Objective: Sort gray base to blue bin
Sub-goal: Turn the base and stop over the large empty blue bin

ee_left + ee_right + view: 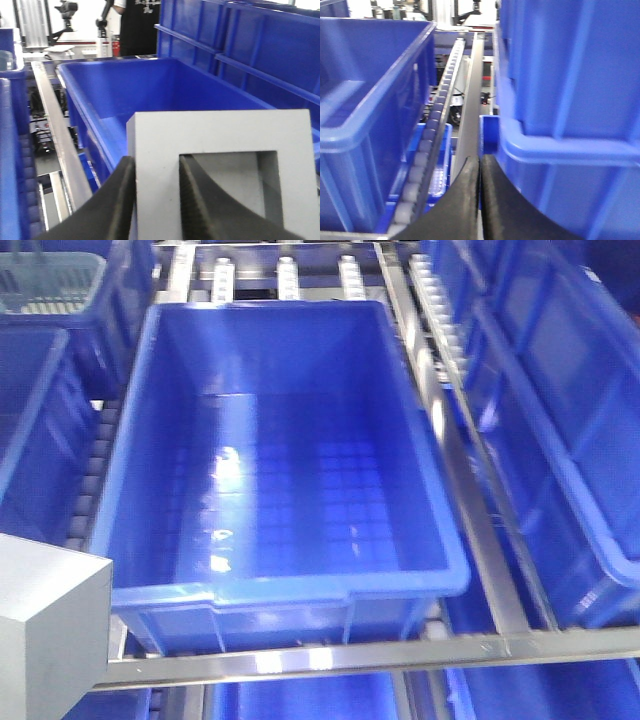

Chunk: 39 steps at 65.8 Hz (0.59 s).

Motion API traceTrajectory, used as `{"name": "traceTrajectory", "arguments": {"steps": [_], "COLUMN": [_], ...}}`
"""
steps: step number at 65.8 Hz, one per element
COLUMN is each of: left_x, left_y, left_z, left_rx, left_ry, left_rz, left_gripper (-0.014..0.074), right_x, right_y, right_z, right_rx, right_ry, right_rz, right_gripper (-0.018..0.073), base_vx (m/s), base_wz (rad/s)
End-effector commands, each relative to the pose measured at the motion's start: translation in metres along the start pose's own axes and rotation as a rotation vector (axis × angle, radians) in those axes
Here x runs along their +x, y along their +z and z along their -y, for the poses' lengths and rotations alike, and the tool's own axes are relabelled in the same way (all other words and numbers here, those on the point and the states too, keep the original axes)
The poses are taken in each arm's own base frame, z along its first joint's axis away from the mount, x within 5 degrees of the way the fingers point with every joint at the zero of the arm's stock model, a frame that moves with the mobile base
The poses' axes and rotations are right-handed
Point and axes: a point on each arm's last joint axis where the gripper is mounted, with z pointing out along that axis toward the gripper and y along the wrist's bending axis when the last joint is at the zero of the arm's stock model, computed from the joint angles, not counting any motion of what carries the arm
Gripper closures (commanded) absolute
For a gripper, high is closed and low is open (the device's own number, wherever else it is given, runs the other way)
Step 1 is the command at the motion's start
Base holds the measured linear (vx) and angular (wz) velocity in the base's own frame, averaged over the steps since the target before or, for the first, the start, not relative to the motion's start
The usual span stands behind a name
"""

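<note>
The left gripper point(156, 167) is closed on the gray base point(220, 135): one black finger point(122, 200) bears on the outer side face, and the other finger point(192, 200) sits inside the square recess point(232, 180), so the jaws clamp one wall of the block between them. The recessed face is turned toward the left wrist camera, and its rim appears flat and undamaged. In the front-facing view the gray base point(45, 625) occupies the lower left corner of the frame, just beside the near left corner of the blue bin point(300, 592) and outside its interior. The left gripper itself is not visible in that view. In the left wrist view, the blue bin point(125, 85) stands directly behind the block, with its opening facing up and its smooth inner walls showing. Its floor shows a moulded grid and light reflections. The right gripper point(479, 167) has its two fingers pressed together with nothing between them. It hangs over a gap between blue tubs point(570, 75), next to a roller track point(427, 145). A metal rail point(480, 520) runs along the right side of the blue bin, with further blue tubs beyond it. A pale lattice basket point(50, 285) sits at the upper left. A person in dark clothing point(140, 25) stands in the background.
</note>
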Motion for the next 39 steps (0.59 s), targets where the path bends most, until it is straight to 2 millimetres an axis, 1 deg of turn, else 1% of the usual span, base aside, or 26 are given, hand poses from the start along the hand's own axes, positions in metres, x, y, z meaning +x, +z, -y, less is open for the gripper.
{"name": "traceTrajectory", "arguments": {"steps": [1,11,39], "left_x": [-0.0187,-0.0187,-0.0187], "left_y": [-0.0023,-0.0023,-0.0023], "left_z": [0.0023,0.0023,0.0023], "left_rx": [0.022,0.022,0.022], "left_ry": [-0.013,-0.013,-0.013], "left_rz": [0.127,0.127,0.127], "left_gripper": [0.0602,0.0602,0.0602], "right_x": [-0.003,-0.003,-0.003], "right_y": [-0.0004,-0.0004,-0.0004], "right_z": [0.0003,0.0003,0.0003], "right_rx": [0.007,0.007,0.007], "right_ry": [-0.017,-0.017,-0.017], "right_rz": [0.075,0.075,0.075], "right_gripper": [0.0568,0.0568,0.0568], "base_vx": [0.11,0.11,0.11], "base_wz": [0.24,0.14,0.01]}}
